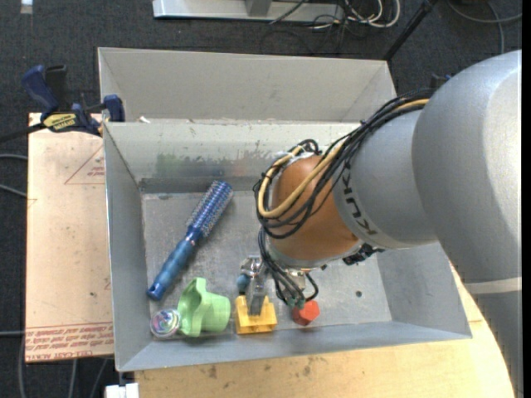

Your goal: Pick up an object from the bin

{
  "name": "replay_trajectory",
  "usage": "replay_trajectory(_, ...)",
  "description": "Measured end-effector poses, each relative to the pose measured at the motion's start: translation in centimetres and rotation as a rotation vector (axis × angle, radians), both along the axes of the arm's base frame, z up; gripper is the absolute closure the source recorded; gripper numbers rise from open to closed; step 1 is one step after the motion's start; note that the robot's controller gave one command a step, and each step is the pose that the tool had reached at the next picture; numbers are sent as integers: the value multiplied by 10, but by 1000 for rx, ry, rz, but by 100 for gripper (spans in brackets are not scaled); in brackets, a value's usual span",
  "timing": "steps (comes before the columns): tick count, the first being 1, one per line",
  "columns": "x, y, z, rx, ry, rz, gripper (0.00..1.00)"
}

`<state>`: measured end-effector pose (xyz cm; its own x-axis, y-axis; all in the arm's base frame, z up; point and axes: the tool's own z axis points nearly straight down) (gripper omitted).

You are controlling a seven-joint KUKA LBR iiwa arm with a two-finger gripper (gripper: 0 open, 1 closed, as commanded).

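the arm (465,156) is a big fat rounded tube with a smooth light grey shell, and there's dark kuka lettering (358,199) on the end near the wrist. the wrist itself is under a domed orange cover (309,210), kinda glossy. a bundle of cables (332,157), black and yellowish, comes off the grey shell and loops round the dome, with thinner black wires dangling underneath. the end effector (254,287) is a small metal-grey bit with a touch of blue

A small yellow block (256,322) lies flat on the bin (373,293) floor against the near wall.
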<state>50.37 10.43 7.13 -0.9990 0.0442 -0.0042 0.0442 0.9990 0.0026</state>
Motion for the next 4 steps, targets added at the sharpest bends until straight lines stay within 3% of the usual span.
replay_trajectory(1, 15, 1, -1, -1, 1, 16, 100)
replay_trajectory(2, 68, -8, -1, -1, -3, 17, 100)
replay_trajectory(3, 129, -15, 103, 0, -11, -10, 100)
replay_trajectory(4, 130, -2, 190, 0, -9, 12, 100)
